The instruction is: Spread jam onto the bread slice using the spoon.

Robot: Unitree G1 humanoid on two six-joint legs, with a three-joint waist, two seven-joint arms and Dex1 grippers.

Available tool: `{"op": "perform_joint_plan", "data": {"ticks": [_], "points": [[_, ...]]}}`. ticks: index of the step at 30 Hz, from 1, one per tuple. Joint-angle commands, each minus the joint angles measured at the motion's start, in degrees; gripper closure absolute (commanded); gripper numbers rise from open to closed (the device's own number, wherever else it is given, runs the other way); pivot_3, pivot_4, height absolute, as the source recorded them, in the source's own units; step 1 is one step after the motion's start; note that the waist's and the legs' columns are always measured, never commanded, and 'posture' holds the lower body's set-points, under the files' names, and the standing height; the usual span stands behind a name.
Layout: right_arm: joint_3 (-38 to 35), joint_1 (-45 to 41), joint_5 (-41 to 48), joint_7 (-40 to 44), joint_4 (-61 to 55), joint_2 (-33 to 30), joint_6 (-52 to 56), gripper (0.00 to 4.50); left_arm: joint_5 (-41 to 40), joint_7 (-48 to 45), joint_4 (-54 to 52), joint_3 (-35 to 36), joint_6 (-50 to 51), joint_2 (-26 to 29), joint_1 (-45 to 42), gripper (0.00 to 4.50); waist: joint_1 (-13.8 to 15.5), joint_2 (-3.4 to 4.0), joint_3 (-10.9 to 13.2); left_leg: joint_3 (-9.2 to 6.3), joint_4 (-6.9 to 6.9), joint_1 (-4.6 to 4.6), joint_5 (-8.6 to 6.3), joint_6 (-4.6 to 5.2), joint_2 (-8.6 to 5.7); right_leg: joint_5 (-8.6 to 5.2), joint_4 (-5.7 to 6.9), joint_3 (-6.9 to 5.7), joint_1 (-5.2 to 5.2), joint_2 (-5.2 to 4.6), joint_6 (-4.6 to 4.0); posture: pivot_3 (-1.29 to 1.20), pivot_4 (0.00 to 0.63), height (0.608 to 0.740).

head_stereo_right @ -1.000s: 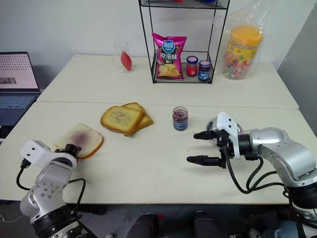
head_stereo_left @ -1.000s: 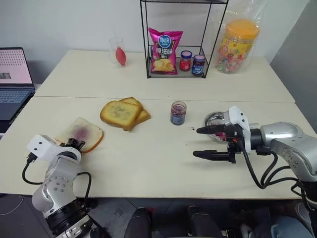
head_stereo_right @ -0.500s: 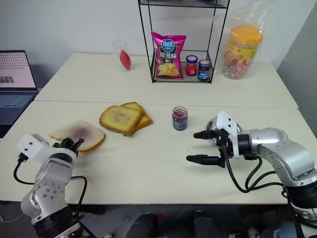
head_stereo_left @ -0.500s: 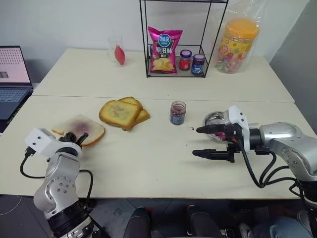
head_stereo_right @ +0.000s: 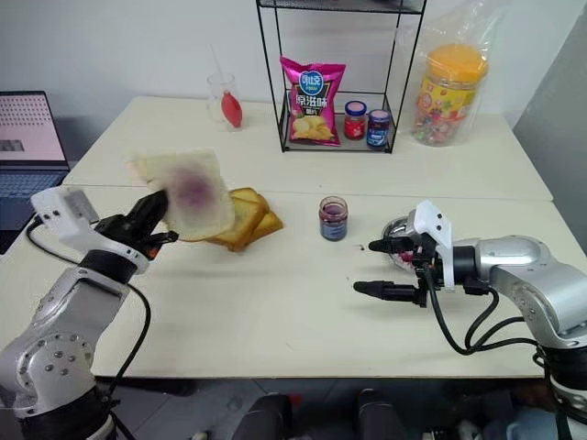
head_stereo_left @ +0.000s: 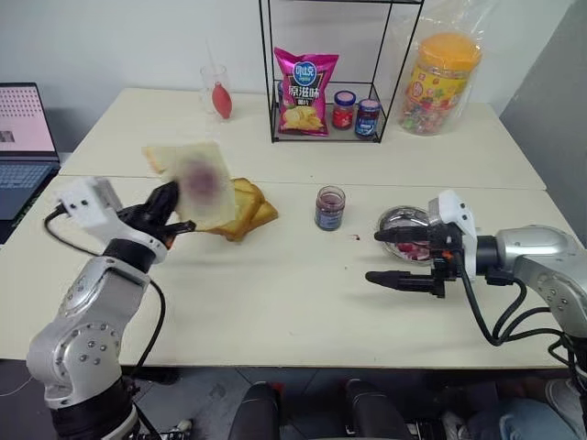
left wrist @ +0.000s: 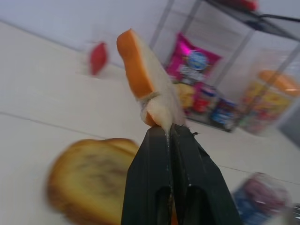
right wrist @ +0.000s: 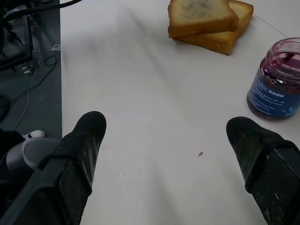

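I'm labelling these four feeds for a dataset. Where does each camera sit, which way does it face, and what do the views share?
Left eye view: on the head, looking forward and down over the table; both arms show, left gripper holding up the bread slice.
Right eye view: same head camera's other eye, same scene.
Left wrist view: looks along shut fingers at the bread's crust.
Right wrist view: looks between open fingers across the table.
Shared: jam jar and toasted slices.

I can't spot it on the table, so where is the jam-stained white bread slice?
The bread slice is in the air on the robot's left, pinched by the left hand, just left of the toasted slices.
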Motion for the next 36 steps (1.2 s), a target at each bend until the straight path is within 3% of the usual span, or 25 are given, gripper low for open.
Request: {"op": "perform_joint_plan", "data": {"ticks": [1,7,12,26,36], "points": [[-3.09,0.6,1.45,0.45,-2.22,-1.82,0.07,0.0,-16.97,-2.54,-2.93,-4.93,6.09,2.2,2.55,4.48,-0.07,0.01,0.0,0.02,-0.01,0.01,-0.01,0.0,0.0,0.01,0.0,0.02,0.0,-0.01,0.03,0.0,0.15,0.74],[-3.57,1.77,1.81,0.54,-2.77,-3.07,0.14,0.0,-21.01,-4.11,-2.75,-10.87,7.2,4.95,6.44,4.48,-0.19,0.06,0.05,-0.04,-0.05,0.05,-0.04,-0.02,0.06,-0.08,0.09,-0.02,-0.05,0.06,-0.09,0.0,0.15,0.74],[-6.5,5.23,3.62,-1.76,-6.08,-3.91,2.04,0.0,-0.31,-10.86,6.56,-24.62,1.6,1.44,10.03,4.48,0.0,0.24,0.0,0.08,-0.03,0.09,-0.04,-0.03,-0.08,-0.25,0.0,0.08,0.03,-0.04,-0.38,0.0,0.15,0.74],[-7.73,8.3,5.21,-3.97,-9.3,-3.9,3.43,0.0,14.14,-15.08,9.67,-28.42,-1.24,-0.89,11.8,4.48,-0.01,0.13,0.11,0.06,-0.04,-0.01,-0.04,-0.03,0.0,-0.25,0.0,0.05,-0.07,-0.02,-0.38,0.0,0.15,0.74],[-7.71,10.03,4.8,-3.7,-10.31,-4.19,2.62,0.0,16.85,-16.82,8.27,-27.54,-0.72,-0.88,12.22,2.7,-0.01,0.13,0.11,0.05,-0.04,0.0,-0.04,-0.02,0.01,-0.25,0.0,0.05,-0.07,-0.01,-0.38,0.0,0.15,0.74]]}}
